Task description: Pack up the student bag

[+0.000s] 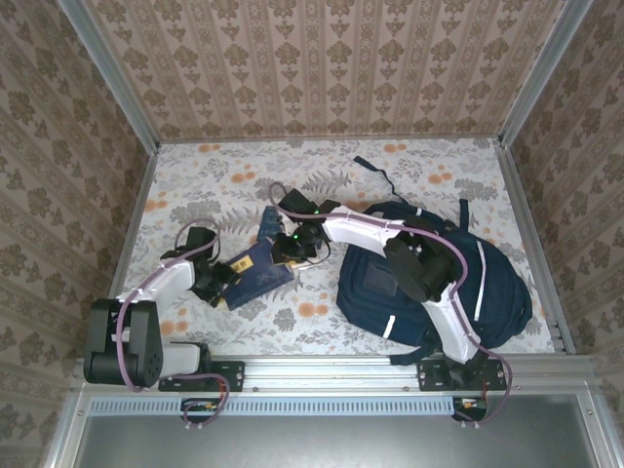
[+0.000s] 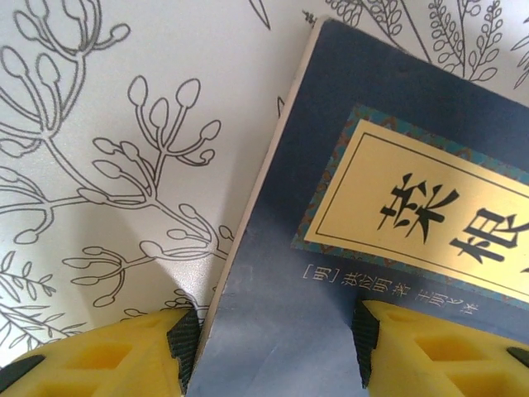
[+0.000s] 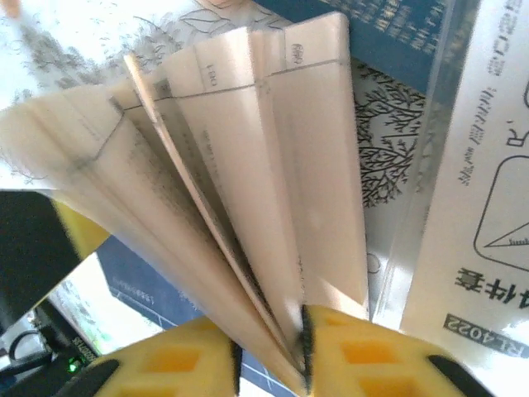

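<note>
The student bag, a large navy backpack with white stripes, lies at the right with my right arm crossing over it. A navy-blue book with a yellow label lies left of it on the flowered tablecloth. My left gripper is at the book's near-left corner. In the left wrist view that gripper stands open astride the book's corner, one pad against its edge. My right gripper is at the book's far side. Up close, the right gripper is shut on a bunch of fanned pages.
A clear plastic packet with a printed label lies right beside the lifted pages. A loose backpack strap trails toward the back wall. Metal rails and papered walls fence the table on three sides.
</note>
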`<state>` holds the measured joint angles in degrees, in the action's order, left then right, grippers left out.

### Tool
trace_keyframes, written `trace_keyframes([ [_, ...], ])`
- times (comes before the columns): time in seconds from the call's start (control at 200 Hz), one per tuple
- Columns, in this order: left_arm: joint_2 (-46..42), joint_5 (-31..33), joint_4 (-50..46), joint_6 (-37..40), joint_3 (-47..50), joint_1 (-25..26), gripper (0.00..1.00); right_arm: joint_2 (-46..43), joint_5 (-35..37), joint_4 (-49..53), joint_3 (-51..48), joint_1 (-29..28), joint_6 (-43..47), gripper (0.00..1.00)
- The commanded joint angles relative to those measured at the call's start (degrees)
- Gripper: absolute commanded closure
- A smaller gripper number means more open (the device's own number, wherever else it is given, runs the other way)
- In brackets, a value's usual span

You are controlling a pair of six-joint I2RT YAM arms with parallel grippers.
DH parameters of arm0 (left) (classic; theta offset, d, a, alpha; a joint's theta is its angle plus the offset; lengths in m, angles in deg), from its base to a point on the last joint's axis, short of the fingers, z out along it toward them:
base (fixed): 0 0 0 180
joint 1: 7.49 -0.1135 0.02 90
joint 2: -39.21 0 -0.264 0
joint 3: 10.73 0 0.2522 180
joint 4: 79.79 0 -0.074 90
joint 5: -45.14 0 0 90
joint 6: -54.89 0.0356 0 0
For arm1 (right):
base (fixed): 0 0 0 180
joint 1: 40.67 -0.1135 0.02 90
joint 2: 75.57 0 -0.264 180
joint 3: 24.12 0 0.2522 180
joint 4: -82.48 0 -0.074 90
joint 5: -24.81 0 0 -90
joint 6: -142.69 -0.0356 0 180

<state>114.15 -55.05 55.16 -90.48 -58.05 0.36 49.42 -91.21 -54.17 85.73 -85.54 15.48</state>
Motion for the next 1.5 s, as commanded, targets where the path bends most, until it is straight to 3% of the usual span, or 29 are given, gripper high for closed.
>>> trace_keyframes([
  [0.0,2.8,-6.6,9.5,-0.1,1.4,1.8,0.45,-4.0,-8.0,-5.4,-1.6,-1.7,-1.4,0.85],
  [0.105,1.3,-6.5,7.4,0.6,0.5,1.8,0.45,-4.6,-6.6,-5.6,-2.9,-1.5,-1.2,1.0],
  [0.26,-4.6,-4.9,0.9,2.8,-2.0,1.6,0.39,-7.5,-3.6,-7.5,-6.2,0.4,-3.7,1.0],
  [0.455,-11.6,-6.5,-4.4,2.5,-2.9,0.2,0.34,-12.8,-1.0,-13.3,-11.4,3.2,-14.4,1.0],
  [0.695,-14.7,-12.2,1.9,-6.3,0.8,-0.3,0.31,-15.6,-2.1,-25.4,-18.3,3.9,-29.5,1.0],
  [0.905,-15.6,-13.2,2.6,-7.0,-0.8,-1.9,0.31,-16.3,-1.7,-25.4,-19.5,3.9,-29.7,1.0],
  [1.045,-16.2,-6.7,-6.3,5.1,-7.7,-3.2,0.3,-16.5,-0.5,-22.0,-18.7,4.3,-27.2,1.0],
  [1.19,-16.8,-2.6,-8.9,22.0,-14.1,-1.2,0.3,-16.1,-1.8,-19.7,-17.0,5.0,-26.0,1.0],
  [1.445,-19.8,4.9,-6.0,48.6,-17.4,17.8,0.32,-12.3,-6.0,-6.8,-8.3,6.2,-18.8,1.0],
  [1.495,-20.6,7.6,-4.7,54.5,-17.2,24.1,0.34,-12.1,-7.0,-6.2,-8.0,6.7,-18.3,1.0],
])
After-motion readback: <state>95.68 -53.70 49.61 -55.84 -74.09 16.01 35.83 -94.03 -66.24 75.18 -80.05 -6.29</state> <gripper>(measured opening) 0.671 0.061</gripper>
